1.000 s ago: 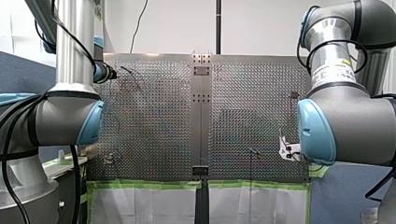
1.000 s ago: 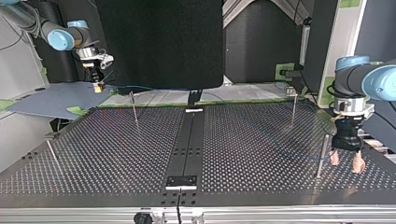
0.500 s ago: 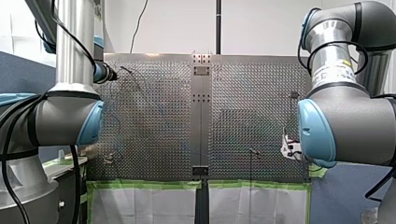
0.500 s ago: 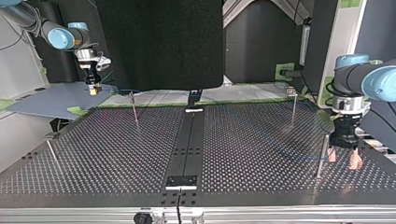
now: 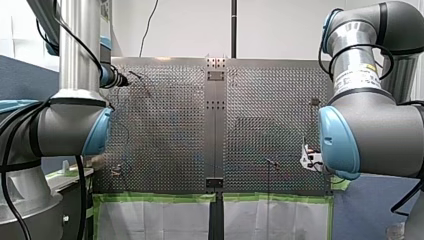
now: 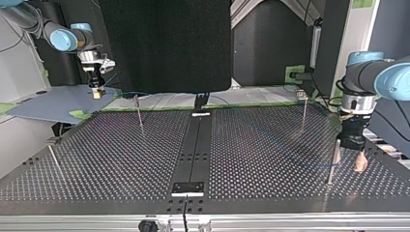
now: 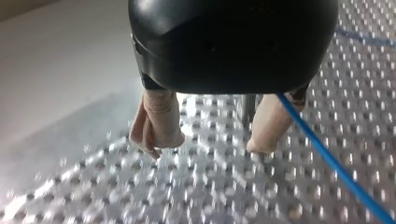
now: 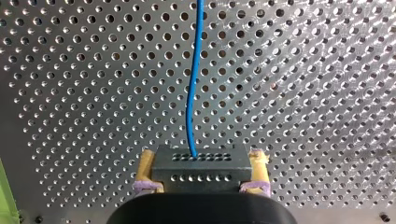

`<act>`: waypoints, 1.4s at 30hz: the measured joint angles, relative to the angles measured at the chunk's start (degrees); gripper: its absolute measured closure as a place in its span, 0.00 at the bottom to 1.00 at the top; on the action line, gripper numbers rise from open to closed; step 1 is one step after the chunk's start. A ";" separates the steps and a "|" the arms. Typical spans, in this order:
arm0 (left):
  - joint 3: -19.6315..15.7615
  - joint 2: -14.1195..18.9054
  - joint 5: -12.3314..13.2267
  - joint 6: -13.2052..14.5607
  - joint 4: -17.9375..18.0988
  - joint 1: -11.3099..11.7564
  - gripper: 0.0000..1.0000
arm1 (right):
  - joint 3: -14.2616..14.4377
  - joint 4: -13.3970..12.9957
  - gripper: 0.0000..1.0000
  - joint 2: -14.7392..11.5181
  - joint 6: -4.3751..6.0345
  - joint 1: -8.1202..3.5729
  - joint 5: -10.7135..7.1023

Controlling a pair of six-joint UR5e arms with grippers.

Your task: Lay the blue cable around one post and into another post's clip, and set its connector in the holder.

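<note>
Currently the job appears to be in its routing stage, with the connector not yet set down. The robot's right gripper [image 8: 201, 185] is clamped on the black connector [image 8: 201, 163], one finger on each side of it, and holds it above the perforated table [image 6: 121, 159] at that table's far edge, at the top view's left. One blue cable [image 8: 191, 84] leaves the connector and runs across the plate toward the top view's right. There the left gripper [image 7: 212, 144] hangs low over the holes with its beige pads [image 7: 156, 123] spread and nothing between them but a thin post by the left gripper [image 6: 332, 164]. The cable passes just outside one pad. Whether it already bends around that post cannot be told.

Judging from this, the next move calls for the left gripper to close on the cable beside the post and guide it around, while the right keeps slack.

Counted in the top view: two arms, two grippers, one cable, one connector and four posts, the others being a far right post [image 6: 303, 113], a far left post [image 6: 139, 113] and a near left post [image 6: 54, 162]. Clips and holder are too small to make out
</note>
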 joint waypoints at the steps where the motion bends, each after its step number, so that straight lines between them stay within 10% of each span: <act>1: -0.43 0.54 0.57 -0.57 0.51 -0.01 0.00 | -0.01 0.00 1.00 0.00 0.00 0.00 0.01; 10: -1.57 2.95 1.62 -3.96 1.48 -0.36 0.00 | 0.00 0.01 1.00 0.00 0.00 0.02 0.02; 42: -3.21 7.97 -3.45 4.38 -8.22 -2.02 0.00 | -0.01 0.21 1.00 -0.01 0.00 0.03 0.02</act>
